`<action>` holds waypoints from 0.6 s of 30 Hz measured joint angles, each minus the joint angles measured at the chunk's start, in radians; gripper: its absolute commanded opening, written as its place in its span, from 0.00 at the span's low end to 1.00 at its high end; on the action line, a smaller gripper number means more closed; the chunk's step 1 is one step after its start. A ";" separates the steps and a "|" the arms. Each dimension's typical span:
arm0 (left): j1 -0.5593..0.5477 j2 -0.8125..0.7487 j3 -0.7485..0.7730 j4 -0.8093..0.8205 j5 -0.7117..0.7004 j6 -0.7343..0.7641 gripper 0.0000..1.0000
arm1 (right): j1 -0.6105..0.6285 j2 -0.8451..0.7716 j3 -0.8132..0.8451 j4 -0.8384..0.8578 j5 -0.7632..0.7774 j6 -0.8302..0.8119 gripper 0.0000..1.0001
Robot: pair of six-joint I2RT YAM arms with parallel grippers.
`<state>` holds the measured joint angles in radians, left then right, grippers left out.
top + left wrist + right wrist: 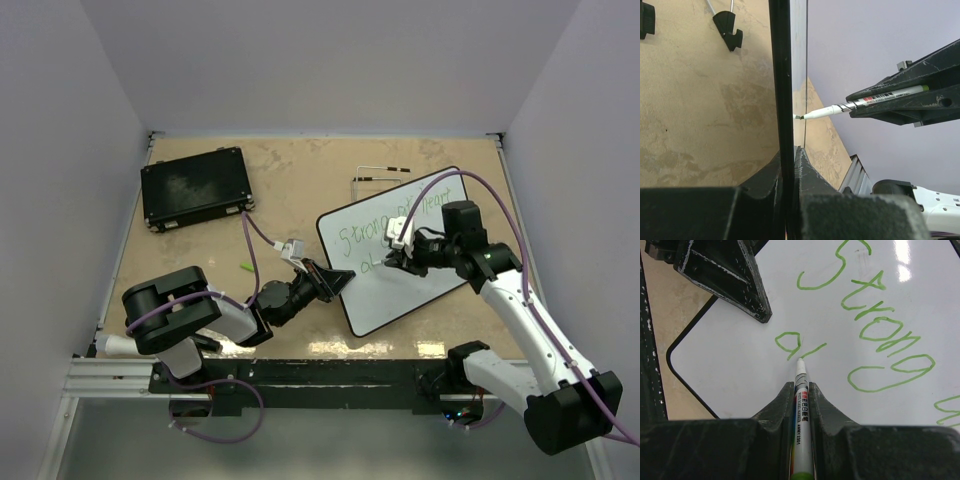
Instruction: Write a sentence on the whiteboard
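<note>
Left arm point(215, 312): lay low, stretched toward the near-left edge of the whiteboard point(425, 285).
Left gripper point(338, 279): jaws were closed, clamped on that edge of the whiteboard, one finger on each face.
Right arm point(525, 315): elbow was raised, forearm bent over the whiteboard from its right side.
Right gripper point(393, 258): stood above the whiteboard's left half, jaws closed on a marker point(800, 376), whose tip touched the whiteboard.

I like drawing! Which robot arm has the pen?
The right arm's fingers clamp the pen; the left arm's fingers only pinch the whiteboard by its edge.
</note>
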<state>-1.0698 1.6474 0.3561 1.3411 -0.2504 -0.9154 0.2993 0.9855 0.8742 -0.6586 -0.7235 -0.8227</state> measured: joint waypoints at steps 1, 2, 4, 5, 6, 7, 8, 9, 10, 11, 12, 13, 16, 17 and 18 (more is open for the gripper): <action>0.000 0.000 0.000 0.000 0.000 0.000 0.00 | 0.001 0.000 0.000 -0.004 0.000 -0.003 0.00; 0.000 0.000 0.000 0.000 0.000 0.000 0.00 | 0.002 0.000 0.000 -0.009 0.002 -0.007 0.00; 0.000 0.000 0.000 0.000 0.000 0.000 0.00 | 0.002 0.000 0.000 -0.017 0.006 -0.013 0.00; 0.001 0.000 0.000 -0.001 0.000 0.000 0.00 | 0.003 0.000 0.000 -0.021 0.008 -0.016 0.00; 0.001 0.000 0.000 -0.001 0.000 0.000 0.00 | 0.003 0.000 0.000 -0.026 0.010 -0.018 0.00; 0.001 0.000 0.000 -0.001 0.000 0.000 0.00 | 0.003 0.000 0.000 -0.029 0.012 -0.020 0.00; 0.001 0.000 0.000 -0.002 0.000 0.000 0.00 | 0.003 0.000 0.000 -0.031 0.018 -0.023 0.00; 0.001 0.000 0.000 -0.002 0.000 -0.001 0.00 | 0.003 0.000 0.000 -0.031 0.021 -0.023 0.00; 0.001 0.000 0.000 -0.002 0.000 -0.001 0.00 | 0.004 -0.002 0.000 -0.031 0.025 -0.023 0.00; 0.001 0.000 0.000 -0.002 0.000 -0.001 0.00 | 0.005 -0.005 0.000 -0.032 0.029 -0.023 0.00; 0.001 0.000 0.000 -0.002 0.000 0.000 0.00 | 0.006 -0.007 0.000 -0.032 0.033 -0.022 0.00; 0.001 0.000 0.000 -0.002 0.000 0.000 0.00 | 0.008 -0.009 0.000 -0.032 0.038 -0.019 0.00; 0.001 0.000 0.000 -0.002 0.000 0.000 0.00 | 0.008 -0.012 0.000 -0.031 0.055 -0.008 0.00; 0.001 0.000 0.000 -0.002 0.000 0.000 0.00 | 0.008 -0.012 0.001 -0.031 0.056 -0.005 0.00; 0.001 0.000 0.000 -0.002 0.000 0.000 0.00 | 0.008 -0.013 0.002 -0.031 0.057 -0.003 0.00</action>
<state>-1.0691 1.6474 0.3561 1.3396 -0.2501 -0.9157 0.3077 0.9730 0.8764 -0.6899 -0.6662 -0.8253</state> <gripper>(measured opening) 0.084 0.146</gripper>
